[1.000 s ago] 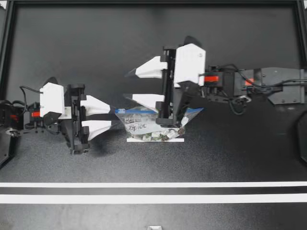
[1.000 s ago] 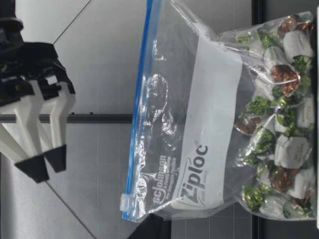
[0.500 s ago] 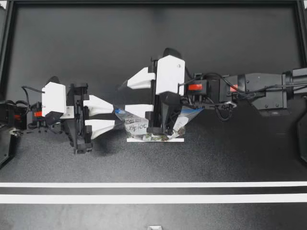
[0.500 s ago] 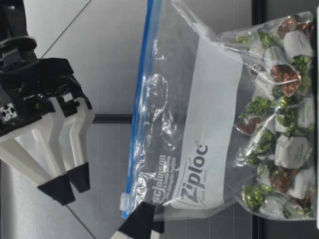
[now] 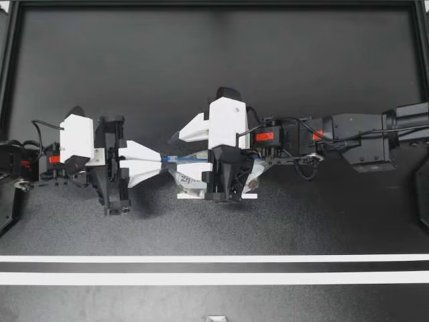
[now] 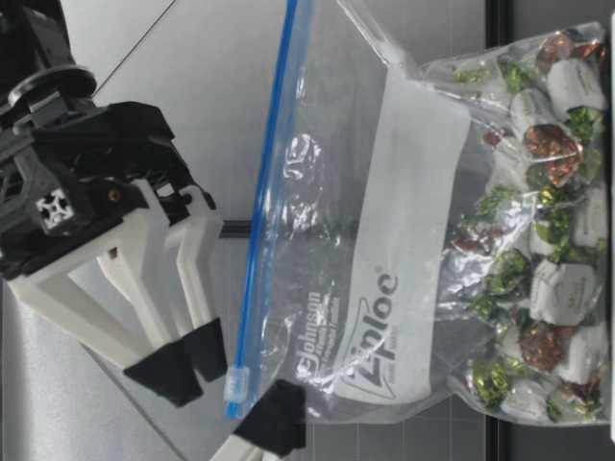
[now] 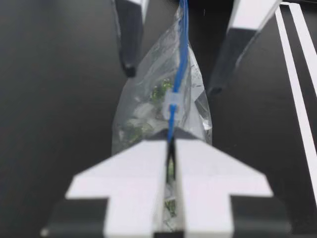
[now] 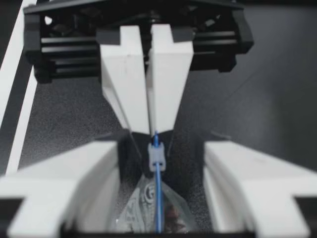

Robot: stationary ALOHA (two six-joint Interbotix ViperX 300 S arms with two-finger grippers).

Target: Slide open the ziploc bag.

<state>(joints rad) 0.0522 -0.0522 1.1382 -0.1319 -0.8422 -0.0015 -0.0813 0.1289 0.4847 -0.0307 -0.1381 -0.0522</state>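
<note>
Nearest the front edge, two white stripes (image 5: 214, 258) run across the black surface (image 5: 322, 221). Past them, at mid-surface, the ziploc bag (image 5: 176, 178) stands on its load of wrapped sweets (image 6: 538, 240), which are green, brown and white. Its blue zip track (image 6: 264, 240) is uppermost.

My left gripper (image 5: 159, 162) reaches in from the side with its fingers pressed together on the bag's top corner, pinching the end of the track. The white slider (image 7: 172, 105) sits on the track just ahead of those fingers.

My right gripper (image 5: 177, 164) hangs over the same end with its fingers spread wide, one on each side of the bag. The slider is between them and neither touches it.

Farther back, the dark surface runs to a black frame (image 5: 214, 3). The low view shows pale grey wall panels (image 6: 192, 96) behind the bag.
</note>
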